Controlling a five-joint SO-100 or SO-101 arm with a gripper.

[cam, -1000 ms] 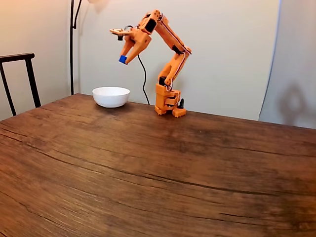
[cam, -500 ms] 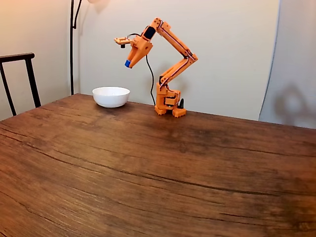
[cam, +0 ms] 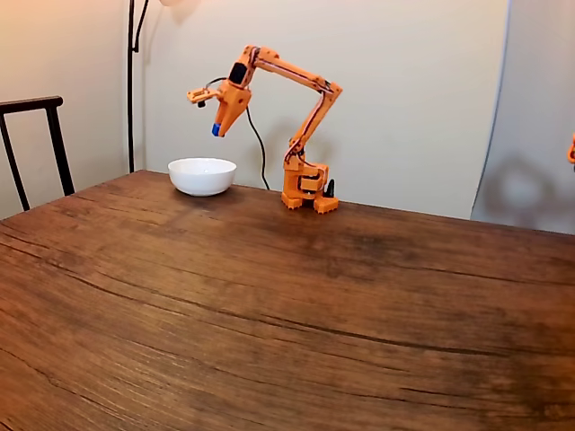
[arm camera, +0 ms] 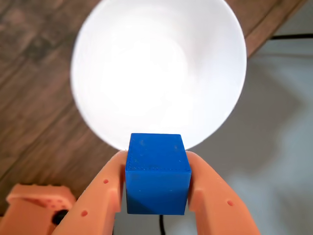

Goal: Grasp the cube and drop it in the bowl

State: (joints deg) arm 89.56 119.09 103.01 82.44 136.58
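The orange gripper (arm camera: 157, 181) was clamped tight on the cube (arm camera: 157, 172), one finger (arm camera: 100, 196) pressed flat against each side of that little bright-blue block, so the jaws were only as far apart as the cube is wide and nothing else was touching it. From the wrist view the cube sat right at the near rim of the white bowl (arm camera: 156, 63), held up in the air, with the bowl's glossy inside spread out beyond it and the wood table (arm camera: 34, 122) showing on the left. From where I stood, in the fixed view, the gripper (cam: 216, 131) hung well above the bowl (cam: 202, 175), just over its right side, with the cube (cam: 216, 130) as a blue speck at the fingertips pointing down. Compared to half a second before, the arm (cam: 287, 76) had swung further left toward the bowl and the gripper sat a bit lower; back then the cube was off to the right of the bowl, closer to the base. The arm was stretched out more, too: upper link rising from the base (cam: 305, 189) at the back of the table (cam: 287, 296), then a long forearm reaching left nearly level, wrist bent so the gripper pointed downward. A black chair (cam: 36, 144) stood at the left edge and a black cable (cam: 259, 148) drooped behind the arm.
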